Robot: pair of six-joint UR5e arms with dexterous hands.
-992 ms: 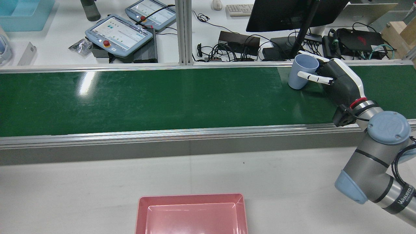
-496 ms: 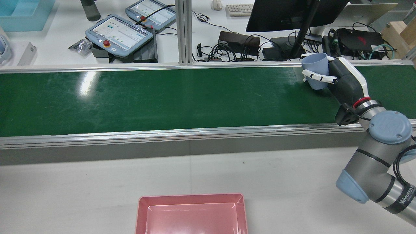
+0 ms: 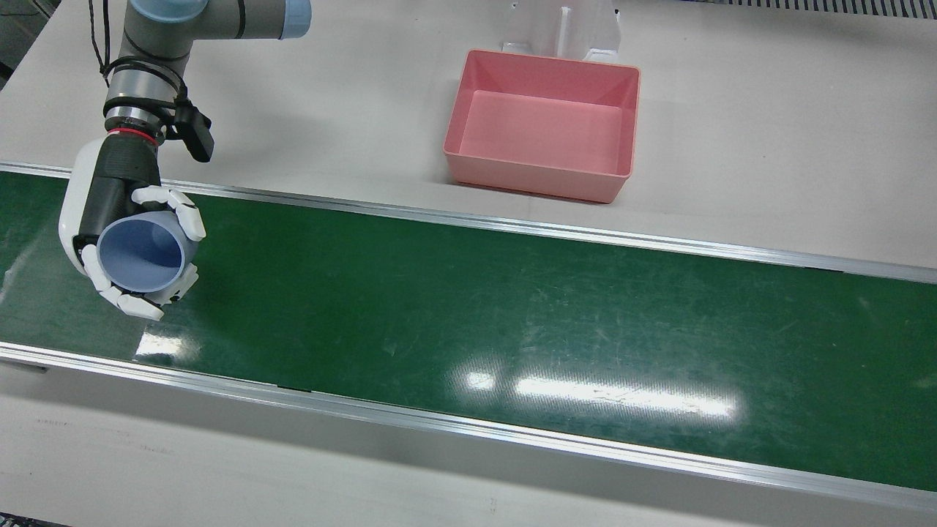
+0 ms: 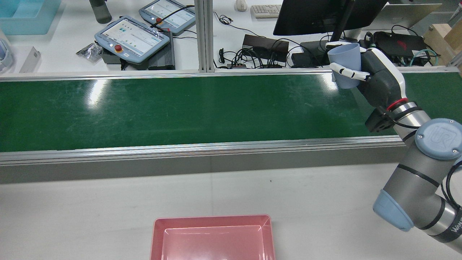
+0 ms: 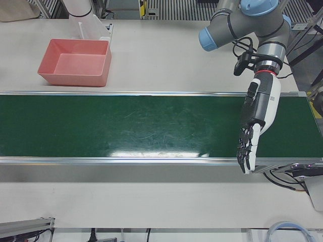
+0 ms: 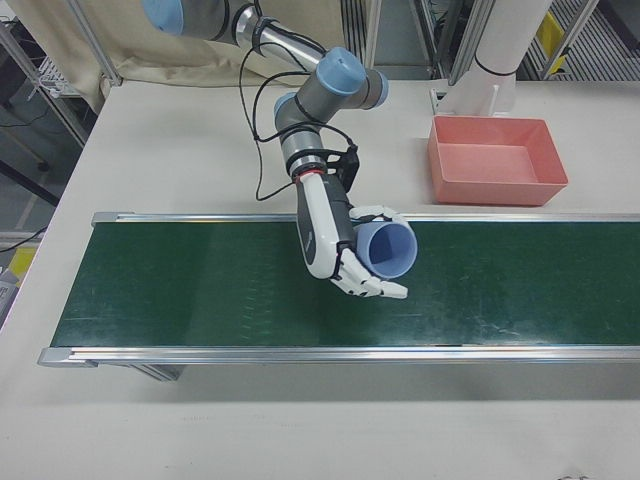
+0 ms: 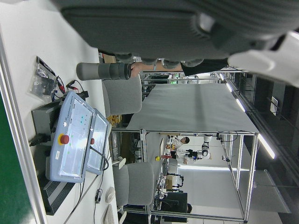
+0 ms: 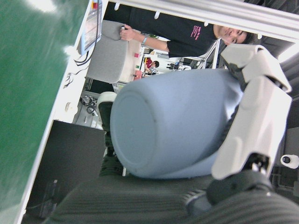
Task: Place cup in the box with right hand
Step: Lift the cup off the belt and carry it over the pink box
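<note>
Grasping the blue cup [image 3: 141,254], the right hand [image 3: 121,227] has its fingers [image 3: 170,201] wrapped round the cup wall, palm behind it; the right hand view confirms the wrap, with the cup base facing the camera. The cup is clear of the green conveyor belt [image 3: 468,307], carried above the belt's far edge at the end away from the pink box [image 3: 543,124], as the rear view shows. Its long axis is tipped well off upright, mouth angled toward the front camera side; the front view looks almost straight into the open mouth.

Taking the pink box as landmark: it sits on the white table [image 3: 732,146] on the robot's side of the belt, near the table's middle, and it is empty. The cup lies well apart from the box, across the full width of the belt and off toward the right arm's side. Judged from this, the coming move is a carry back over the belt toward the robot and inward to the box, then a lowering into it mouth up.

The left hand [image 5: 251,138] hangs over the opposite end of the belt, fingers extended and loosely together, holding nothing. It is likewise well apart from the box and has no part in the task.

Risk, as a judgement: the smooth tapered wall could slip if the carry is abrupt.
</note>
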